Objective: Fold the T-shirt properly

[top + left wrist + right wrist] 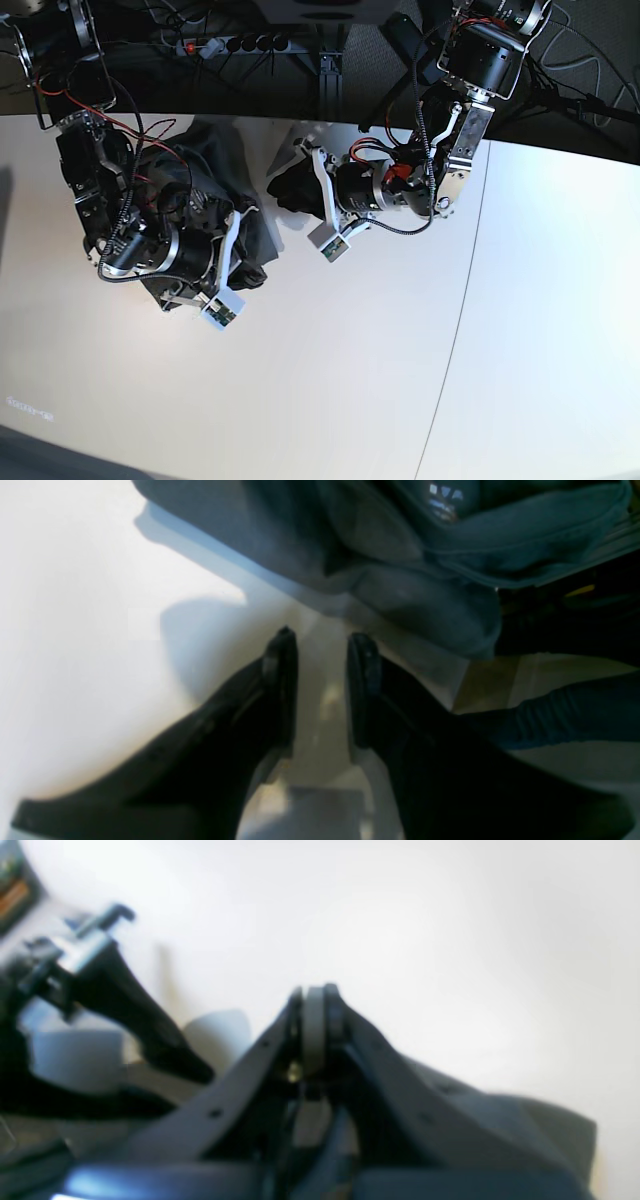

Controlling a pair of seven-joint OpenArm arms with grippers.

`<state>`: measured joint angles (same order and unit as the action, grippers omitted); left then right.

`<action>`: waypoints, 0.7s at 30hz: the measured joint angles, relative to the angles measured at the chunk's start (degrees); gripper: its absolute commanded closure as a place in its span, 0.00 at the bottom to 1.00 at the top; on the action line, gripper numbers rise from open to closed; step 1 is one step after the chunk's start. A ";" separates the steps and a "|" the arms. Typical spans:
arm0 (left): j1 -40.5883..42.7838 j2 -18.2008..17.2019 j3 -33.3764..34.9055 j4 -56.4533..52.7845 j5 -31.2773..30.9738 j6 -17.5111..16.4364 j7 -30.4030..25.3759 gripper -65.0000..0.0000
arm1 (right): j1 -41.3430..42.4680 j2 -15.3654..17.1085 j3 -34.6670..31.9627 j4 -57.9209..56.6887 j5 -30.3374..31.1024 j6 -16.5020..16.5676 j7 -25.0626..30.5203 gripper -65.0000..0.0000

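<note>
1. The T-shirt [215,195] lies bunched in a dark heap at the far-left part of the white desk [330,380] in the base view, not spread flat; no clear long axis can be read from it.
2. The right pincer [316,990] sits at that heap. In its wrist view the jaws are clenched together with a thin grey layer between the tips, which looks like cloth, though the blur leaves this uncertain. More grey fabric spills below and to the right of it.
3. The left pincer [322,642] is released, its jaws standing apart with only bare desk between them. In its wrist view, a rumpled lobe of the T-shirt [415,580] lies just ahead of the tips and slightly to the right, near but not touching.
4. In the base view the left pincer [290,190] points toward the heap's near edge from the right, so both arms are close to the cloth; the right arm is on it, the left just beside it.
5. The fabric looks soft and slack, dark olive-grey, thick with folds, with a hemmed edge and a small printed label [445,502] showing in the left wrist view.
6. My judgement: the coming move turns on the right pincer, already in motion, while the left stays still.
</note>
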<state>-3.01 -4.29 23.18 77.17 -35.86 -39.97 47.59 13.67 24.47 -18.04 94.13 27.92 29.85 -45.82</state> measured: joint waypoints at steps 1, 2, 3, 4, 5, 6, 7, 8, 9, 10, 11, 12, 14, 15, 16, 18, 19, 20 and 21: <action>0.00 0.02 0.00 0.00 0.02 0.00 0.00 0.67 | 0.00 -0.61 0.00 -0.02 1.07 0.00 -0.07 1.00; 0.00 0.00 0.00 -0.02 0.00 0.00 0.00 0.67 | -0.02 -1.07 0.00 -0.02 2.03 0.02 -0.09 1.00; 0.00 0.00 0.00 0.00 0.00 0.00 -0.02 0.67 | -0.02 -1.51 0.00 -0.02 2.73 0.00 -0.35 1.00; 0.00 0.00 0.00 -0.02 0.00 0.00 -0.02 0.67 | 0.00 -1.81 0.00 -0.02 2.73 0.02 -0.48 1.00; 0.00 0.00 0.00 0.00 0.00 0.00 0.00 0.67 | 0.00 -1.97 0.00 0.00 2.78 0.00 -0.76 1.00; 0.00 0.00 0.00 -0.02 0.00 0.00 0.00 0.67 | 0.00 -1.97 0.00 0.02 2.75 0.00 -1.11 1.00; 0.00 0.00 0.00 0.00 0.00 0.00 -0.02 0.67 | -0.02 -1.95 0.13 0.22 2.45 0.00 -2.16 1.00; 0.00 0.00 0.00 -0.02 0.00 0.00 -0.02 0.67 | -0.11 -1.97 0.70 0.52 1.03 0.00 -2.78 1.00; 0.02 0.00 0.00 0.00 0.02 0.00 0.00 0.67 | -0.17 -1.97 1.73 0.92 -0.15 0.00 -2.99 1.00; 0.02 0.00 0.00 0.00 0.02 0.00 0.00 0.67 | -0.20 -1.95 3.32 1.38 -0.70 0.00 -3.13 1.00; 0.07 0.00 0.00 0.00 0.00 0.00 0.00 0.67 | -0.17 -1.84 5.46 1.90 -1.18 0.00 -3.28 1.00; 0.15 0.00 0.00 0.00 0.00 0.00 -0.02 0.67 | -0.13 -1.51 7.72 2.51 -1.07 0.00 -3.30 1.00; 0.17 0.00 0.00 0.00 -0.17 0.00 -0.02 0.67 | 0.04 0.35 11.93 3.48 -0.66 0.00 -3.52 1.00; 0.15 0.00 0.00 0.00 -0.20 0.00 -0.02 0.67 | 0.17 1.46 13.64 3.63 -0.42 0.00 -4.46 1.00; 0.15 0.00 0.00 0.00 -0.17 0.00 -0.02 0.67 | 0.17 2.62 14.99 3.63 -0.24 0.00 -6.01 1.00; 0.15 -0.17 0.00 0.00 -0.22 0.00 -0.04 0.67 | -0.37 5.03 16.37 3.65 2.45 0.02 -8.00 1.00; 0.15 -0.33 0.00 0.00 -0.22 0.00 -0.04 0.67 | -0.87 6.21 16.35 3.65 4.31 0.02 -8.48 1.00; 0.22 -0.33 0.00 0.00 -0.26 0.00 -0.07 0.67 | -1.81 7.10 16.24 3.67 5.57 0.02 -8.87 1.00; 0.31 -0.39 0.00 0.02 -0.39 0.02 -0.07 0.67 | -3.13 7.74 16.13 3.74 6.49 0.00 -8.81 1.00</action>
<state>-2.70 -4.69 23.18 77.19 -36.25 -39.94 47.53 10.55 32.21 -1.91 97.86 34.41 29.85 -54.63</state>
